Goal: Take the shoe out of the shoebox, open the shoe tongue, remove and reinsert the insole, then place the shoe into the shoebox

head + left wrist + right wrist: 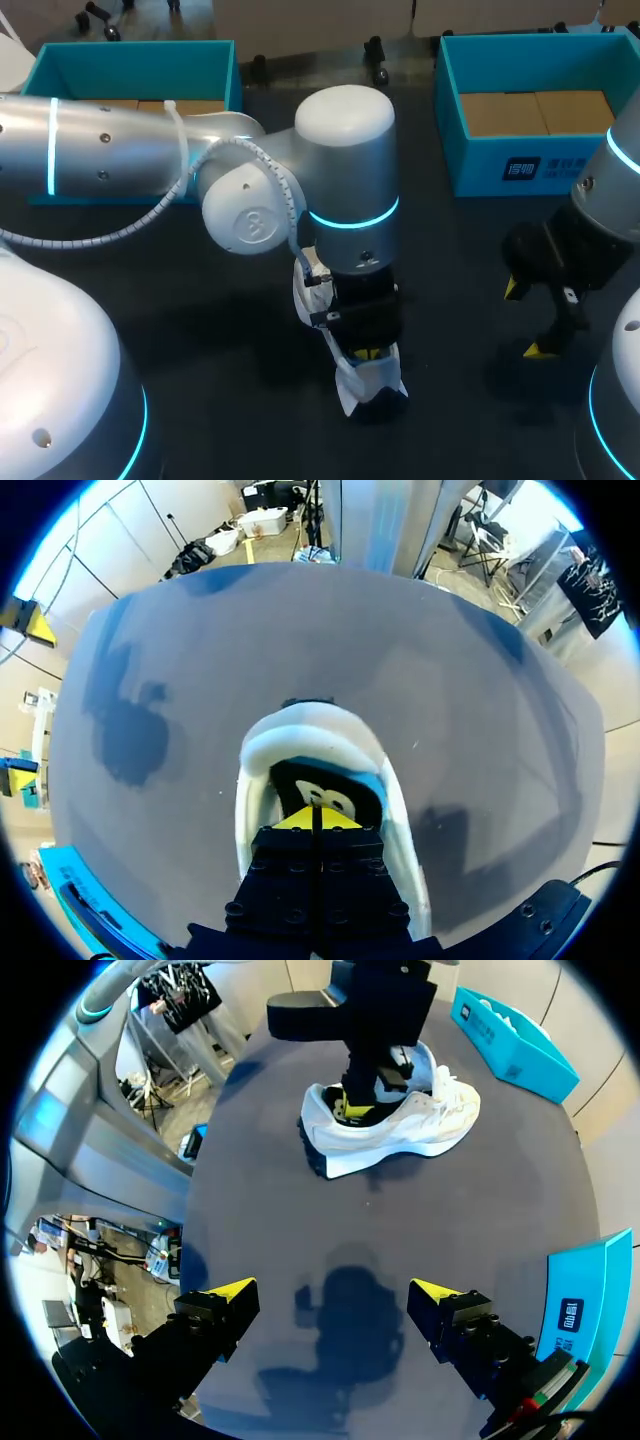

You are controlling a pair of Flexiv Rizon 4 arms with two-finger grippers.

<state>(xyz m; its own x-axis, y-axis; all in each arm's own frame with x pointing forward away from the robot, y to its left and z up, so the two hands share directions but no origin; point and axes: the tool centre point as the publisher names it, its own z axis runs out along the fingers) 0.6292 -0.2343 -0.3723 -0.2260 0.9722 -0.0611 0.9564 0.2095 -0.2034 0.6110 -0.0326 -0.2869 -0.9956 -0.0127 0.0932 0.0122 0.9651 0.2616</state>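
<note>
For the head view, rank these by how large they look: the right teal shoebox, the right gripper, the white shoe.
1. The right teal shoebox is clearly the largest.
2 and 3. The right gripper and the white shoe cannot be ranked, since the left gripper hides much of the shoe.

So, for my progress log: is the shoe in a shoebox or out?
Out. The white shoe sits on the dark table, apart from both teal shoeboxes, with the left claw down inside its opening.
</note>
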